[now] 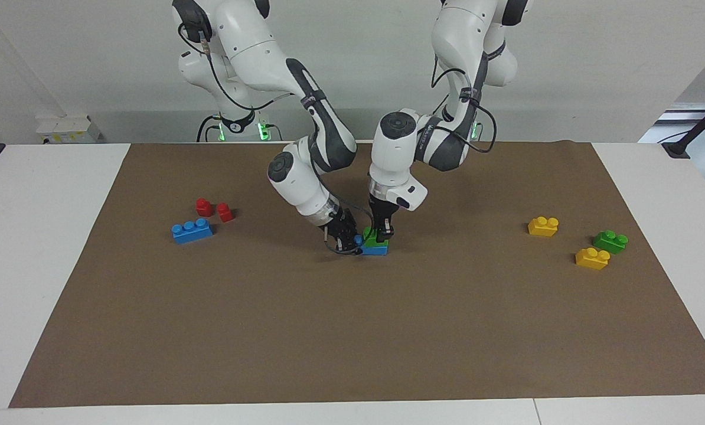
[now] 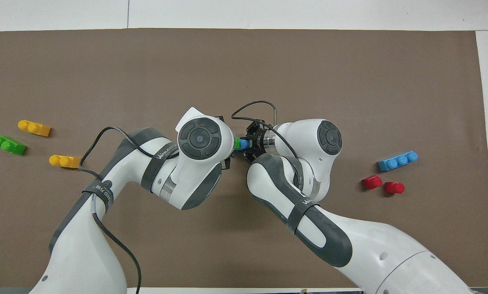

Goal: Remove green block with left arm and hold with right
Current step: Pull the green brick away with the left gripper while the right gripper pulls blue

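The green block [image 1: 371, 236] sits on a blue brick [image 1: 376, 249] in the middle of the brown mat; a sliver of it also shows in the overhead view [image 2: 236, 143]. My left gripper [image 1: 382, 234] comes down from above and is shut on the green block. In the overhead view the left wrist hides that gripper. My right gripper [image 1: 348, 241] is low, at the blue brick's end toward the right arm's side, and is shut on the blue brick [image 2: 243, 143]. It also shows in the overhead view [image 2: 250, 143].
Toward the right arm's end lie a blue three-stud brick [image 1: 192, 230] and two small red pieces [image 1: 204, 206] [image 1: 225, 212]. Toward the left arm's end lie two yellow bricks [image 1: 543, 226] [image 1: 592, 258] and a darker green brick [image 1: 610, 241].
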Robot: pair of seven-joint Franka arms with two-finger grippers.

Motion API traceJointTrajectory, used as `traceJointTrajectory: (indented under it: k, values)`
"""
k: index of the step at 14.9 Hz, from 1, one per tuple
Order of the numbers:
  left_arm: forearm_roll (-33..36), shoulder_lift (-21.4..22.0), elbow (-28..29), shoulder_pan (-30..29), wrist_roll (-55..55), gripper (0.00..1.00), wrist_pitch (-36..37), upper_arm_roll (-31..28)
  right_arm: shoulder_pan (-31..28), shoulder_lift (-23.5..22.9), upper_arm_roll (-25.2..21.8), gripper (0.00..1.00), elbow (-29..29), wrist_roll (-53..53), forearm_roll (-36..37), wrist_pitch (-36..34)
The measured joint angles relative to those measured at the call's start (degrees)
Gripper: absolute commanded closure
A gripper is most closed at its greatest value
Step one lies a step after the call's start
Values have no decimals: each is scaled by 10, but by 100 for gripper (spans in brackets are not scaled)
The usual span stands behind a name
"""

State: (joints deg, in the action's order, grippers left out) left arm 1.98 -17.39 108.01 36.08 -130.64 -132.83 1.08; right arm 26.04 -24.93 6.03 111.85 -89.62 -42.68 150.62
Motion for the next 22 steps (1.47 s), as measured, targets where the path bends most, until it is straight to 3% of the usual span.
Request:
traceJointTrajectory:
  k: [5, 13, 17, 20, 22]
  values:
    - [-1, 9, -2, -4, 0, 100, 4, -3, 3, 0, 2, 100, -4, 0, 0, 17]
    - [0, 81, -11, -56, 65, 100, 95, -11, -17, 0, -7, 100, -13, -1, 0, -4]
    - [0, 97, -11, -125, 208, 100, 135, -14, -122, 23, -13, 100, -57, 27, 46, -146]
    - [0, 97, -6, -194, 352, 100, 138, -15, -247, 48, -16, 100, -85, 124, 91, -270]
    - [-2, 97, -3, -235, 437, 100, 138, -15, -317, 52, -17, 100, -85, 197, 94, -313]
